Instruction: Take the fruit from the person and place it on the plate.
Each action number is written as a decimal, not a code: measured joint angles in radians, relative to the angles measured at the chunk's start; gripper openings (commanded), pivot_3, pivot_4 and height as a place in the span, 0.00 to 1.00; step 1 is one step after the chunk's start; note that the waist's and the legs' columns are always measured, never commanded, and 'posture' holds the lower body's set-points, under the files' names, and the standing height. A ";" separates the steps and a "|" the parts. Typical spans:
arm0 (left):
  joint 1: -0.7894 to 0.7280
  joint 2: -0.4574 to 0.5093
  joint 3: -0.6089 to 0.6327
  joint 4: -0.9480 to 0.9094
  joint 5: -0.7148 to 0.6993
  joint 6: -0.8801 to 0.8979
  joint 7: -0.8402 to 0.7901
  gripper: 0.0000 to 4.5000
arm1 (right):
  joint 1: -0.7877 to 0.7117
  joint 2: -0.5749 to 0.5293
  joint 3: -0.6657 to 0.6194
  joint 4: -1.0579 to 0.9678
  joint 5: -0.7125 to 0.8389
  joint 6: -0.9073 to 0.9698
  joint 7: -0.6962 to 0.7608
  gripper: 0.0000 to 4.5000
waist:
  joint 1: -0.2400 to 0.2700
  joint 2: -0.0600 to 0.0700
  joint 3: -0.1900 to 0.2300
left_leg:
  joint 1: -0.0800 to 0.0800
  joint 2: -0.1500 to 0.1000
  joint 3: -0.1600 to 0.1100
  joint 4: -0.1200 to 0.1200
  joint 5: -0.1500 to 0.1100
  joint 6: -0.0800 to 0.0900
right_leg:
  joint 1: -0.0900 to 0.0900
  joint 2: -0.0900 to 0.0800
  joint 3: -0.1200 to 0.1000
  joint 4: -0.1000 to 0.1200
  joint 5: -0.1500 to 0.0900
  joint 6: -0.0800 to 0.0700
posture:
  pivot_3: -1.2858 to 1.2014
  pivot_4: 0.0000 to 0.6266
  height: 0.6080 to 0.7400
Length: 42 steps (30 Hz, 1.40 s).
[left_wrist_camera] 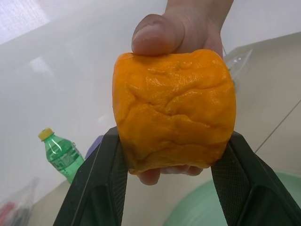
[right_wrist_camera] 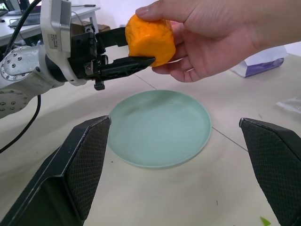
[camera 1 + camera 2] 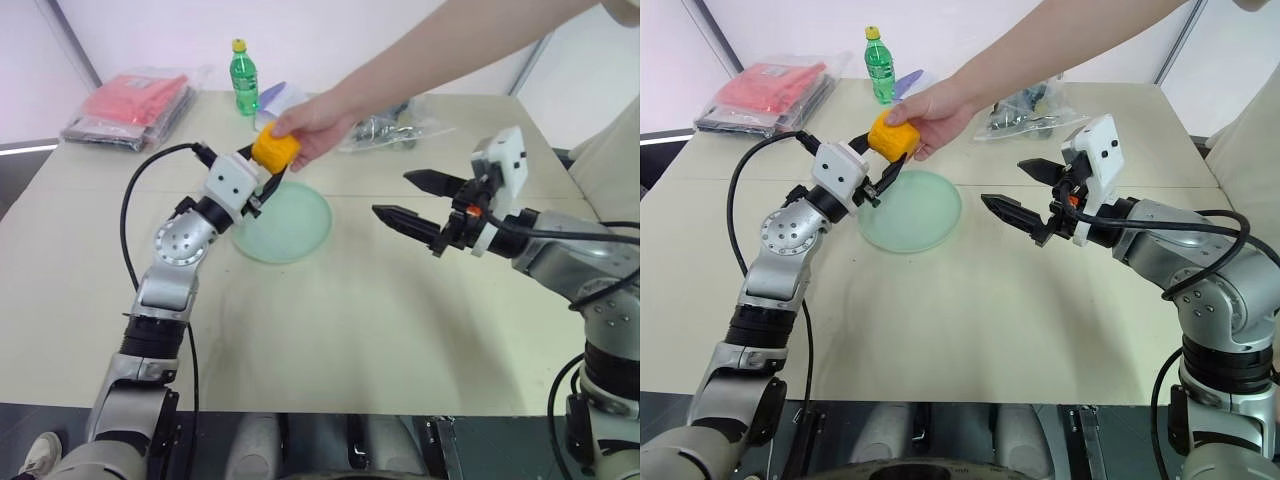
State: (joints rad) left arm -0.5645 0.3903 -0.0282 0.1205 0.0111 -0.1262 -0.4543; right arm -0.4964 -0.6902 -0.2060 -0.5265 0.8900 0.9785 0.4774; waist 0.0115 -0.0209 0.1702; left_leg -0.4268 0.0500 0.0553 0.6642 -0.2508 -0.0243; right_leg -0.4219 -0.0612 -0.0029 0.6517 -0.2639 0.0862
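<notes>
Handoff in progress here. The fruit [image 3: 275,149] sits a bit above and left of centre in the head views, pinched between the person's hand [image 3: 318,124] and the left gripper [image 3: 883,165], right over the far left edge of the plate [image 3: 290,228]. The wrist shot makes it clear: the two black fingers [image 1: 101,183] are pressed against both sides of the orange lump, so I'd call that gripper clamped on the fruit. The thumb is on top and a fingertip peeks out underneath, so the person hasn't let go yet. Makes sense, you don't drop your end until the other side has it for sure.

The person's arm comes in from the upper right of the frame, reaching across the table [image 3: 350,330], probably so the fruit lands right where the left arm can meet it, just above the plate. That keeps the remaining trip short: basically lower it and open up.

The right gripper [image 3: 415,205] hangs mid-right in the frame, well apart from the action, jaws spread wide with nothing between them. Looks like it's just parked out of the way, pointed toward the plate.

Background clutter is all at the far edge: a green bottle [image 3: 244,78] up top, a red packet [image 3: 135,102] in the upper left, some clear bags [image 3: 390,128] behind the hand. None of it is near the plate, so the landing spot is free.
</notes>
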 measured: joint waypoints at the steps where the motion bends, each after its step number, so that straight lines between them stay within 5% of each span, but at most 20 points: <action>1: 0.000 0.000 0.000 0.000 0.000 -0.002 -0.001 0.43 | 0.000 0.000 0.000 0.000 -0.001 -0.001 0.000 1.00 | 0.000 0.000 0.000 | 0.000 0.000 0.000 0.000 0.000 0.000 | 0.000 0.000 0.000 0.000 0.000 0.000 | 0.52 0.24 0.93; 5: 0.012 0.011 -0.004 -0.016 -0.001 0.011 -0.031 0.43 | 0.000 0.000 0.001 0.000 -0.003 -0.004 0.002 1.00 | 0.000 0.000 0.000 | 0.000 0.000 0.000 0.000 0.000 0.000 | 0.000 0.000 0.000 0.000 0.000 0.000 | 0.52 0.24 0.93; 15: 0.139 0.037 -0.012 -0.175 -0.150 0.470 -0.142 0.43 | 0.006 0.000 0.032 0.002 -0.024 -0.024 0.019 1.00 | -0.002 0.000 0.000 | 0.000 0.000 -0.001 0.000 0.000 0.000 | 0.000 0.000 0.000 0.000 0.000 0.000 | 0.52 0.24 0.93; 24: 0.138 0.034 -0.006 -0.174 -0.186 0.630 -0.139 0.43 | 0.070 -0.022 0.047 -0.018 -0.056 -0.026 0.023 1.00 | -0.001 0.000 0.000 | 0.000 0.000 -0.001 0.000 0.000 0.000 | 0.000 0.000 0.000 0.000 0.000 0.000 | 0.52 0.24 0.93; 29: 0.138 0.031 -0.032 -0.149 -0.177 0.622 -0.144 0.99 | 0.080 -0.024 0.049 -0.039 -0.064 -0.026 0.021 1.00 | -0.001 0.000 0.000 | 0.000 0.000 -0.001 0.000 0.000 0.000 | 0.000 0.000 0.000 0.000 0.000 0.000 | 0.52 0.24 0.93; 36: 0.138 0.015 0.018 -0.166 -0.248 0.599 -0.166 0.99 | 0.087 -0.027 0.055 -0.040 -0.067 -0.026 0.025 1.00 | -0.001 0.000 0.000 | 0.000 0.000 -0.001 0.000 0.000 0.000 | 0.000 0.000 0.000 0.000 0.000 0.000 | 0.52 0.24 0.93; 42: 0.139 0.083 0.131 -0.355 -0.391 0.697 -0.202 0.99 | 0.086 -0.036 0.063 -0.034 -0.083 -0.029 0.044 1.00 | -0.004 0.001 0.000 | 0.001 0.000 -0.001 0.000 0.000 0.000 | 0.000 0.000 0.000 0.000 0.000 0.000 | 0.52 0.24 0.93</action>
State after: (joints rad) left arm -0.4253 0.4732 0.1028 -0.2342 -0.3798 0.5705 -0.6563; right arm -0.4108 -0.7264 -0.1434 -0.5606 0.8066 0.9497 0.5215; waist 0.0078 -0.0203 0.1699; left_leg -0.4262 0.0502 0.0540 0.6640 -0.2508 -0.0243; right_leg -0.4218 -0.0610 -0.0029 0.6519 -0.2641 0.0860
